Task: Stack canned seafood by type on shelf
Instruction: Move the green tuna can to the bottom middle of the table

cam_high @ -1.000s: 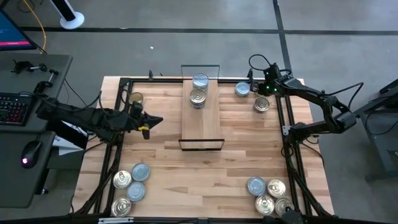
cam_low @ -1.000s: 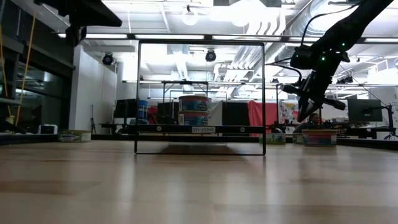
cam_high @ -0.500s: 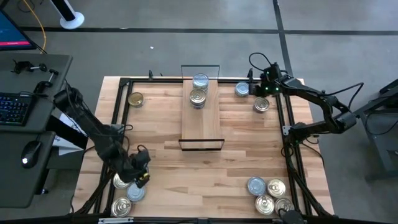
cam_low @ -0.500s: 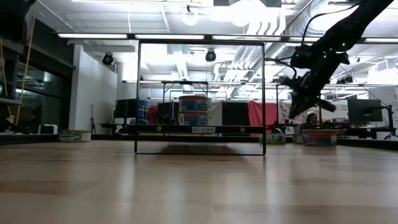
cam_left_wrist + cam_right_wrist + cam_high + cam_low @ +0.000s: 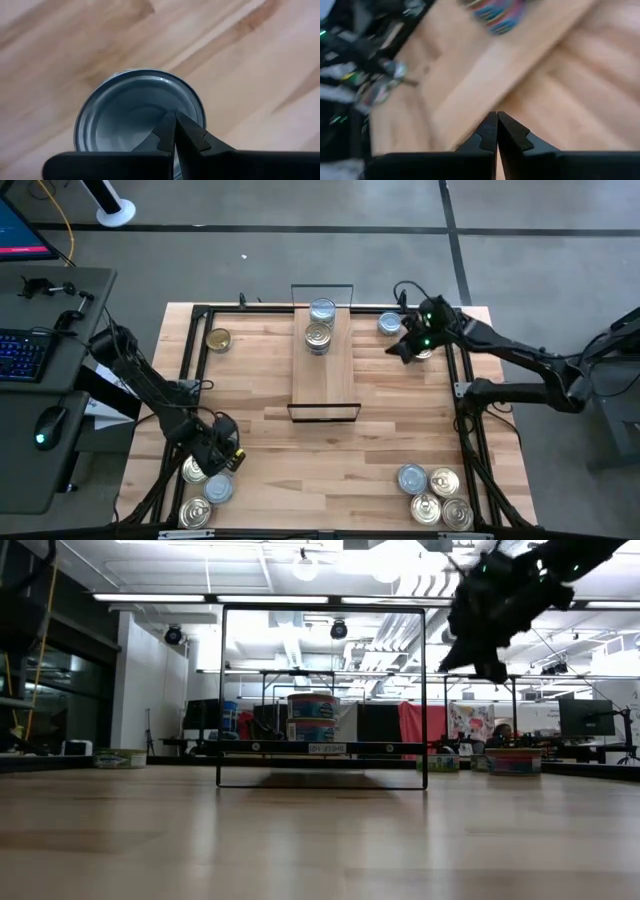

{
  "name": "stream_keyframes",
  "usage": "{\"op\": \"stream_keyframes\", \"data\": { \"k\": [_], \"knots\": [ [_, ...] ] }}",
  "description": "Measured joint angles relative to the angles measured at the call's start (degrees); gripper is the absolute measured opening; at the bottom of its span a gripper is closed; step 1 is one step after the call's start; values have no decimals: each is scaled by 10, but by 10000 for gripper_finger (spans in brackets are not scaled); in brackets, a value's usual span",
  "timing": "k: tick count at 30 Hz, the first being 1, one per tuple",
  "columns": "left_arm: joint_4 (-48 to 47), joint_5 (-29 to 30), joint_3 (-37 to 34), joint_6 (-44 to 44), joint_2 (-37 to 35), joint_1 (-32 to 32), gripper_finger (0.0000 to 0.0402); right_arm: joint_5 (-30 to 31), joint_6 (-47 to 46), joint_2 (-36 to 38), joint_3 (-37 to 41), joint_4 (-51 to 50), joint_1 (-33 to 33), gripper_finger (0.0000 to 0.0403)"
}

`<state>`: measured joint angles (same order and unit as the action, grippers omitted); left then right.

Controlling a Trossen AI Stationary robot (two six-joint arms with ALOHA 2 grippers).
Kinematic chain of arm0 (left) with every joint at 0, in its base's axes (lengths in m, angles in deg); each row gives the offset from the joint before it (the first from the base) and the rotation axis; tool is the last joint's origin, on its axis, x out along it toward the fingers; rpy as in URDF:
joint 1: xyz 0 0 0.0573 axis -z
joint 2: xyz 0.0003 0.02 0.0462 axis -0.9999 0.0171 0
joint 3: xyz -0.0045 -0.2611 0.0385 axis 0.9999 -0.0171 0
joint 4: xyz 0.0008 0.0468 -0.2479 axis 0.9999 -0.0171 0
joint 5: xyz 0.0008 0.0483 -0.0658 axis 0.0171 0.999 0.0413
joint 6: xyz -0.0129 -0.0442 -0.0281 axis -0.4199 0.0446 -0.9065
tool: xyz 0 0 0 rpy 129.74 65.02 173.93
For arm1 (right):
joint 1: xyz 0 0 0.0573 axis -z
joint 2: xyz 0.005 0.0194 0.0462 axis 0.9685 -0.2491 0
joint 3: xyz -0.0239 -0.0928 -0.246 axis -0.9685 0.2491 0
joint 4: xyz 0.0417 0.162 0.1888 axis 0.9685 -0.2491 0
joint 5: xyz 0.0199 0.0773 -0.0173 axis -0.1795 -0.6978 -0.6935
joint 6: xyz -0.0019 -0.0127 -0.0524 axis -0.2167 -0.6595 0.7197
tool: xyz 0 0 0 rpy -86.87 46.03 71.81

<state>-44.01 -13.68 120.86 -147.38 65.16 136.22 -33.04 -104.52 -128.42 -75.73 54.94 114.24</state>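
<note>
Hovering left gripper (image 5: 225, 455): it hangs at the shelf's near-left, over the near-left tins (image 5: 205, 480); fingers (image 5: 172, 135) pressed together, holding nothing, pointed down at a silver tin (image 5: 137, 117) right under them.
Risk, left: with the fingers together, a descent would strike the lid instead of straddling it; the tin could skid into its neighbours, which sit touching, and scatter the group.
Near-right tins (image 5: 432, 492): a cluster at the shelf's near-right, untouched; gold and silver lie mixed, so picking by type needs care.
Shelf (image 5: 324, 375): at mid-table, wire frames at both short ends; only its far end is loaded.
Shelf tins (image 5: 320, 325): a silver top and a gold top at the shelf's far end; from table height they read as two stacked, though that is hard to confirm.
Right gripper (image 5: 405, 347): just right of the shelf's far end, fingers together, empty, beside two loose tins (image 5: 390, 324).
Risk, right: a sweep toward the shelf could clip the far frame or topple the tins there.
Far-left tin (image 5: 217, 339): one gold tin left of the shelf's far end, alone.
</note>
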Motion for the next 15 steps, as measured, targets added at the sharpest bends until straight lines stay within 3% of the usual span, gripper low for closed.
{"op": "stream_keyframes", "data": {
  "k": [3,6,13,15],
  "knots": [
    [26,14,0,55,5,-27,0,11,-23,18,0,-1,-69,0],
    [73,23,0,112,26,-59,0,58,-50,24,0,-9,-148,0],
    [320,10,3,250,131,-122,0,185,-126,22,0,-13,-354,0],
    [350,0,19,276,164,-137,0,219,-152,22,0,-14,-407,0]
  ]
}}
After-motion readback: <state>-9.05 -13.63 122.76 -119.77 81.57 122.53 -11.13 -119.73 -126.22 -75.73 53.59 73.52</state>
